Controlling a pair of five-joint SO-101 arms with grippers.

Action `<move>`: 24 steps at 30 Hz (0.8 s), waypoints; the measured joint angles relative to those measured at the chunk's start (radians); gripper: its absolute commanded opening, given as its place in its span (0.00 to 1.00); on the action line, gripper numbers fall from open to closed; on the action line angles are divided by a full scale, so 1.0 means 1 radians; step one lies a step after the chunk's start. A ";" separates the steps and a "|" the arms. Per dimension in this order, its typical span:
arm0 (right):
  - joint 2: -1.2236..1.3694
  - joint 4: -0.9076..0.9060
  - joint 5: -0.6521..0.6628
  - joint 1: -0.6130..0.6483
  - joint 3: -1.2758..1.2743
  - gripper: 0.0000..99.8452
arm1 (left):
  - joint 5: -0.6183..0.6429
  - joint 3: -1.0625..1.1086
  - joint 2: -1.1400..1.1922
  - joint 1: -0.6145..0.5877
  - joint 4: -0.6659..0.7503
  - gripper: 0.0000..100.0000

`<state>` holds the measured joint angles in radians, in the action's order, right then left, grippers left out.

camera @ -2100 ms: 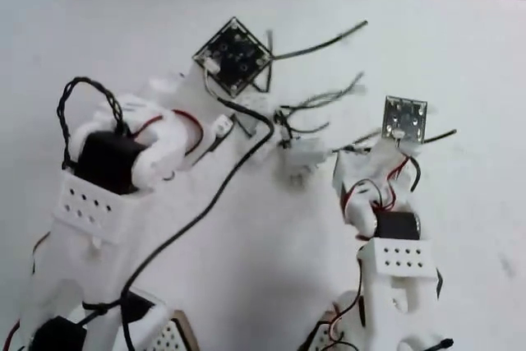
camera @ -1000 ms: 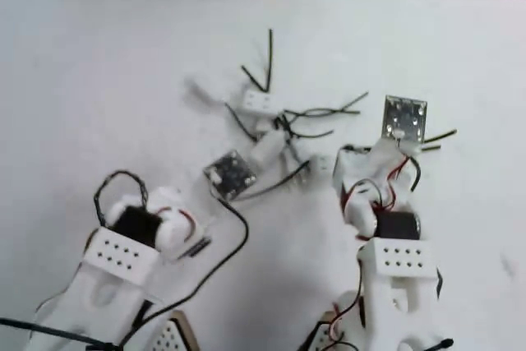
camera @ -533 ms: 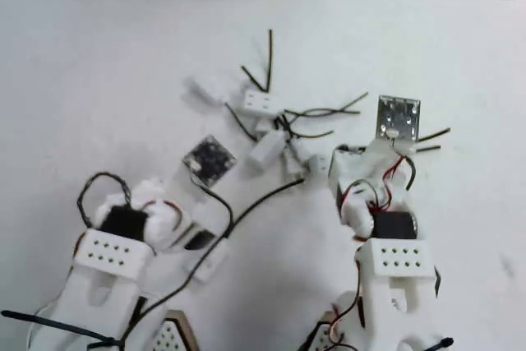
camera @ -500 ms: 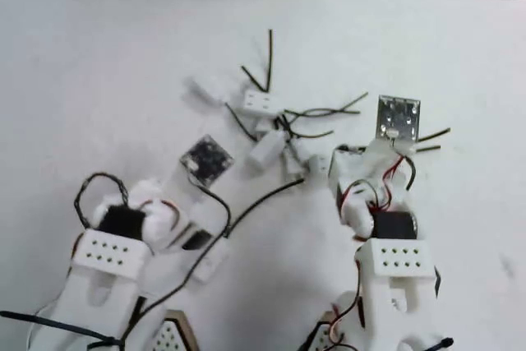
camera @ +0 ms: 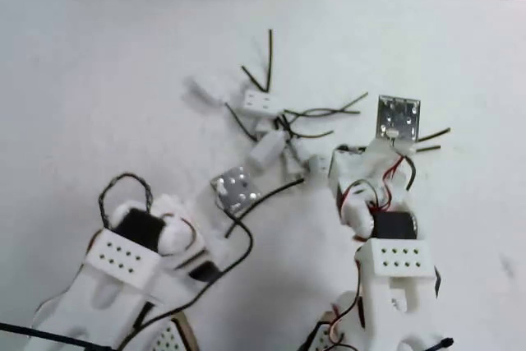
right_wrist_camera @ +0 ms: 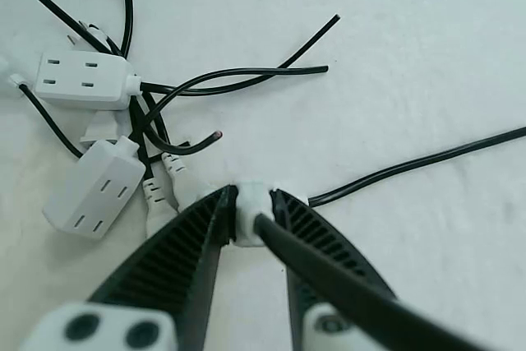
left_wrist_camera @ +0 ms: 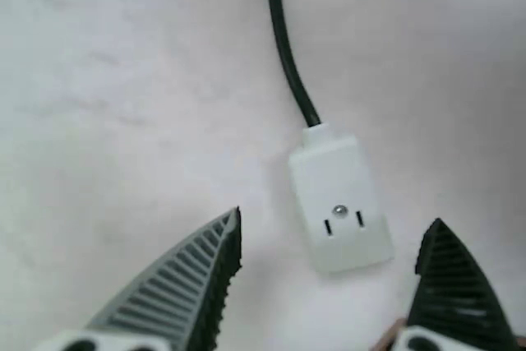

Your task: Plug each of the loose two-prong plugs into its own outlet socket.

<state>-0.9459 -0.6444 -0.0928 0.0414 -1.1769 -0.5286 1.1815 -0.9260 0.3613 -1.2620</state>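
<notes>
Pinching a plug (right_wrist_camera: 248, 221), the right claw (right_wrist_camera: 251, 196) hung ready. The left claw (left_wrist_camera: 335, 221), spread around a socket (left_wrist_camera: 339, 195), probably needed to clamp it squarely

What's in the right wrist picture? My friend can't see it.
The right gripper is shut on a white plug. Past it, a white outlet and a second outlet lie among tangled black cords on the white table.

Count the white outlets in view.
3 outlets: one and another in the cable tangle, a third at the left gripper, between its open jaws. More may be hidden.
</notes>
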 measured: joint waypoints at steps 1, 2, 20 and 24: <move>0.000 0.000 0.000 0.000 0.000 0.02 | 0.034 0.000 0.000 0.029 0.000 0.33; 0.000 0.000 0.000 0.000 0.000 0.02 | 0.063 0.000 0.000 0.060 0.000 0.33; 0.000 0.000 -0.002 0.000 0.000 0.02 | 0.092 0.018 -0.002 0.199 0.000 0.26; 0.000 0.000 -0.002 0.000 0.000 0.02 | 0.035 0.026 0.009 0.107 0.000 0.26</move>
<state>-0.9459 -0.6444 -0.0944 0.0414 -1.1769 -0.4933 1.2075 -0.9168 0.4687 -1.2620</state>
